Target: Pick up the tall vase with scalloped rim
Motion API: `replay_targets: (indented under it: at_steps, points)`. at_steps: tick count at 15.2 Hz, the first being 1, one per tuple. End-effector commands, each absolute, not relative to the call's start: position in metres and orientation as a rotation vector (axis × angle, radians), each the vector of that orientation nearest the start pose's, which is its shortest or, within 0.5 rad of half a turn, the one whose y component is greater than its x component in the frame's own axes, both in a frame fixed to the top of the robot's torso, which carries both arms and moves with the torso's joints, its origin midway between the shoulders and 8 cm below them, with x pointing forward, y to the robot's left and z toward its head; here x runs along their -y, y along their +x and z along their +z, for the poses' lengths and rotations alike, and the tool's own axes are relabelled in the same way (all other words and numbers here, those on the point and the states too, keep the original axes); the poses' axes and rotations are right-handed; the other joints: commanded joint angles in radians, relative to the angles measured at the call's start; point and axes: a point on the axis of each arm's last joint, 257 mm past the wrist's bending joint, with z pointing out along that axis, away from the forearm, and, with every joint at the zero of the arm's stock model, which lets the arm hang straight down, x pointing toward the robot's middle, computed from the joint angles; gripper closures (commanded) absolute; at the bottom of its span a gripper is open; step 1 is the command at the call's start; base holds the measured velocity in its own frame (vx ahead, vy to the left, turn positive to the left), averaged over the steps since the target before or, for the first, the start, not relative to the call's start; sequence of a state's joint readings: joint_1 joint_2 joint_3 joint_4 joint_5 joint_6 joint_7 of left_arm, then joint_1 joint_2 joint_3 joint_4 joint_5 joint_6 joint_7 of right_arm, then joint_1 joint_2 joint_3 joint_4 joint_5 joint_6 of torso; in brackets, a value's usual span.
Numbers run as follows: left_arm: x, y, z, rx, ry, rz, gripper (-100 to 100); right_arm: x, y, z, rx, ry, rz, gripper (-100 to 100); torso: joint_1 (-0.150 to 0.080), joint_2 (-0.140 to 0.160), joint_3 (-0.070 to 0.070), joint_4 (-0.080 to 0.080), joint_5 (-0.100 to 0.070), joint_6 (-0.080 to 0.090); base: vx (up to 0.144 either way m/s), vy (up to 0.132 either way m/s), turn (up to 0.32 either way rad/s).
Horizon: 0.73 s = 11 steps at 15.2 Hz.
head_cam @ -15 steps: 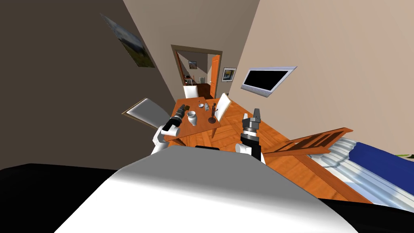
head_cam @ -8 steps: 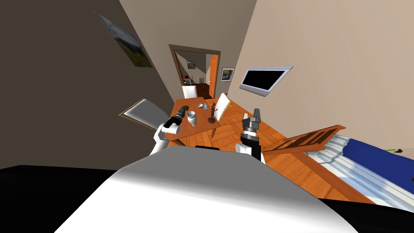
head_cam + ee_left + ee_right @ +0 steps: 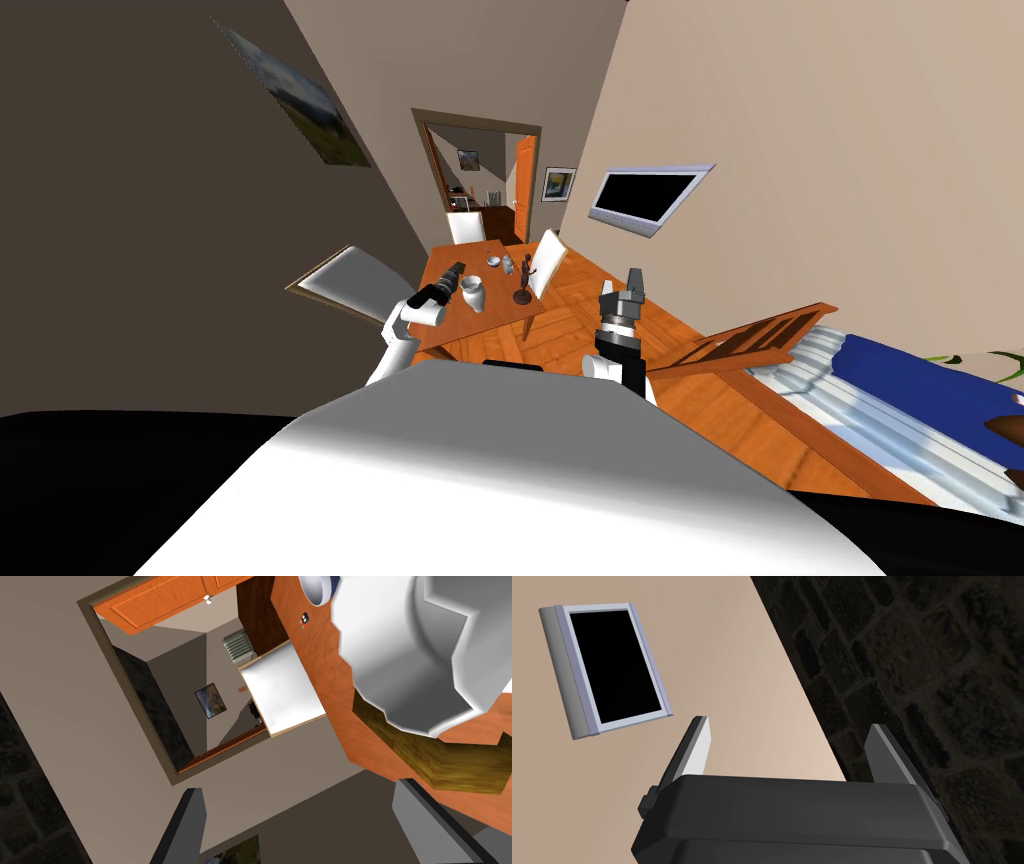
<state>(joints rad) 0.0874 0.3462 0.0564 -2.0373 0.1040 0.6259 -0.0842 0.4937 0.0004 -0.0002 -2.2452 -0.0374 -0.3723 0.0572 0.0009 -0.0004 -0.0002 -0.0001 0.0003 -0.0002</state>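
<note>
The tall white vase (image 3: 473, 293) with a scalloped rim stands upright on the orange wooden table (image 3: 490, 315). In the left wrist view the vase (image 3: 415, 661) looms close, its wavy rim beyond one fingertip and off to that side, not between the fingers. My left gripper (image 3: 457, 270) hovers over the table right beside the vase, on its left, and is open (image 3: 300, 816) with nothing held. My right gripper (image 3: 634, 280) is raised over the floor to the right of the table, pointing up, and stands open (image 3: 792, 748) and empty.
A small bowl (image 3: 494, 261), a small grey piece (image 3: 509, 265) and a dark figurine (image 3: 523, 285) share the table beyond the vase. White chairs (image 3: 350, 280) (image 3: 548, 262) flank it. A bed (image 3: 900, 400) with a wooden frame lies at the right.
The whole head picture has shifted a little, so my camera has turned. My left elbow has moved slightly up in the picture while its gripper stays beside the vase. The right arm has not moved.
</note>
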Motion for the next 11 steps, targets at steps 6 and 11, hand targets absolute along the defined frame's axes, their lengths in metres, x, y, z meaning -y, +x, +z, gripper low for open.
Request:
replay_targets:
  at_steps: [6,11]
  points:
    - [-0.335,0.509,-0.196,-1.577,-1.23,-0.736,-100,0.288,0.37,-0.015,-0.713,0.785,1.239,0,0.0,0.0,0.0,0.0,0.0,0.0,0.002,0.014,-0.055]
    - [-0.341,0.506,-0.212,-1.633,-1.291,-0.683,-100,0.288,0.37,-0.015,-0.713,0.785,1.239,0,0.0,0.0,0.0,0.0,0.0,0.0,0.001,0.013,-0.042]
